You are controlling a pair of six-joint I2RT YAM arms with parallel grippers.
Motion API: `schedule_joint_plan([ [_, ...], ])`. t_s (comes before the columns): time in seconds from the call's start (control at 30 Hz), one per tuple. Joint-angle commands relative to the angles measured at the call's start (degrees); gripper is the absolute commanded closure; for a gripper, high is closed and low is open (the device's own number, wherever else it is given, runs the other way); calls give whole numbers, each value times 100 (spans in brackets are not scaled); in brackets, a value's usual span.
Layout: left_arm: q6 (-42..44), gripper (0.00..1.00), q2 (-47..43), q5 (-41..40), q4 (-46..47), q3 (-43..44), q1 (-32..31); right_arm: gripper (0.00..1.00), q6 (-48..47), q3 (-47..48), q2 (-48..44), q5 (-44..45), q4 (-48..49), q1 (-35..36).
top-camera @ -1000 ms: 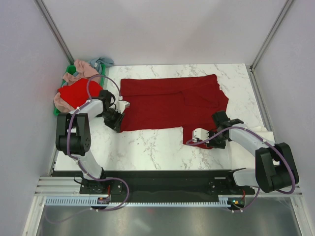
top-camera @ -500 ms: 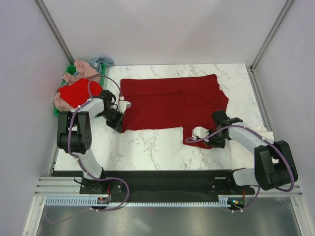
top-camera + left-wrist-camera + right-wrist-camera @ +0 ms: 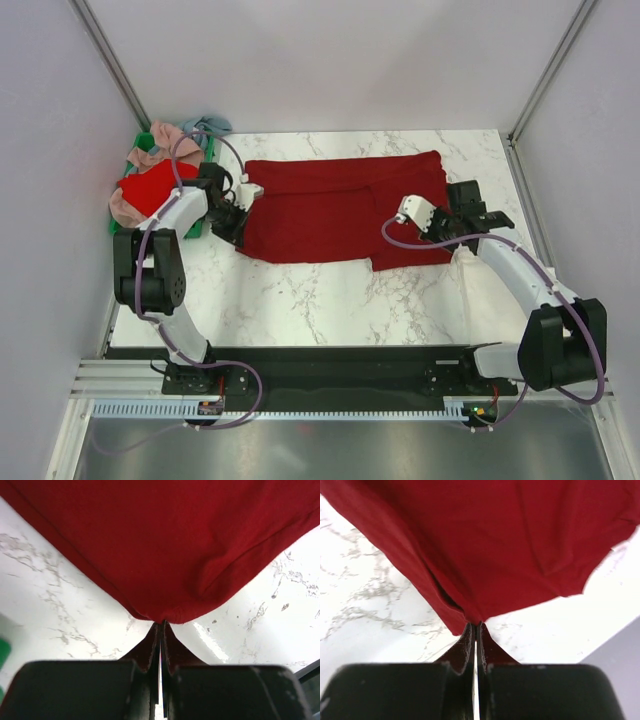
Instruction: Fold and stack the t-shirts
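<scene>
**Hem pinched at both near corners, fold under way**

Since a second ago the left pincer (image 3: 161,625) has clamped shut on the near-left corner of the dark crimson t-shirt (image 3: 340,205). The right pincer (image 3: 475,624), already clenched on the near-right corner, has carried its flap away from the table's (image 3: 320,300) front edge. In both wrist views the cloth hangs tented from the closed tips, raised off the marble. The shirt lies spread across the middle of the table, and its near edge now sits further back than before. With both corners held, the lengthwise fold looks ready to be laid over. The other t-shirts (image 3: 150,188) wait heaped on the green crate (image 3: 143,142) at far left, so the task is likely at an early stage.
</scene>
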Motion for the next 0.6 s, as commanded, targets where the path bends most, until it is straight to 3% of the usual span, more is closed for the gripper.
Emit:
schedule_joint_plan([
  [0.0, 300, 98, -147, -99, 2, 397, 8, 100, 435, 398, 8, 139, 294, -138],
  [0.27, 266, 98, -130, -90, -7, 819, 52, 100, 936, 1242, 342, 323, 751, -349],
  [0.57, -15, 98, 64, -11, 64, 1241, 87, 100, 858, 1823, 615, 455, 1006, -402],
])
